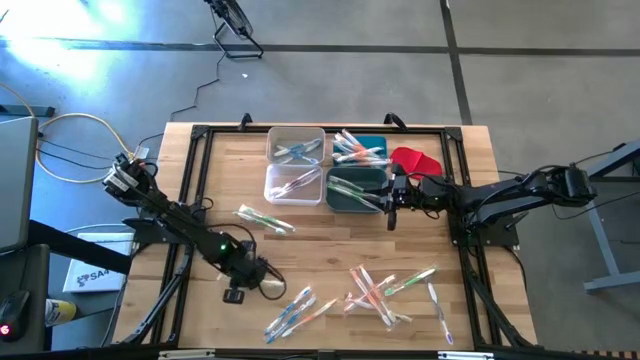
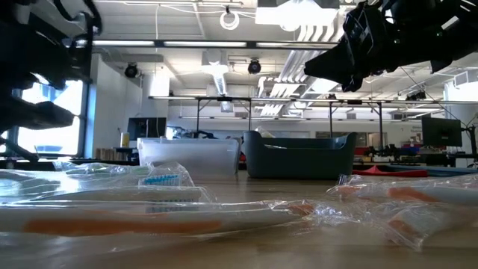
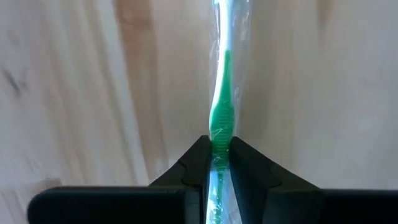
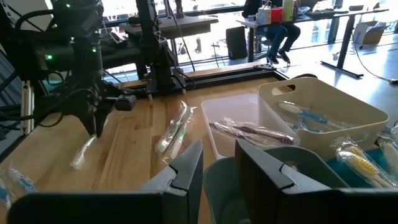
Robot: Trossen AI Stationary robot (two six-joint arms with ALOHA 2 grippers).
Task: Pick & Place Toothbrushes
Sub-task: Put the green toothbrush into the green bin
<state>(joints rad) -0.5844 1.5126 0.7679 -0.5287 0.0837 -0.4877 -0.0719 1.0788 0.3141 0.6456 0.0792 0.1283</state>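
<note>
The left gripper (image 3: 221,163) pinches a green toothbrush (image 3: 222,106) (still wrapped), so lifting toward the bins (image 1: 295,184) likely comes next.

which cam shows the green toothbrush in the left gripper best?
Left wrist view: the wrapped green toothbrush fills the frame, pinched between the left gripper fingers. High view shows only a pale tip at the gripper. Right wrist view shows it small, hanging from the far arm. Low view: can't pick it out.

We look straight down on the worktop (image 1: 330,240) from above — level from its edge; wrist cameras sit close, only the right one showing the bins (image 4: 249,127).
</note>
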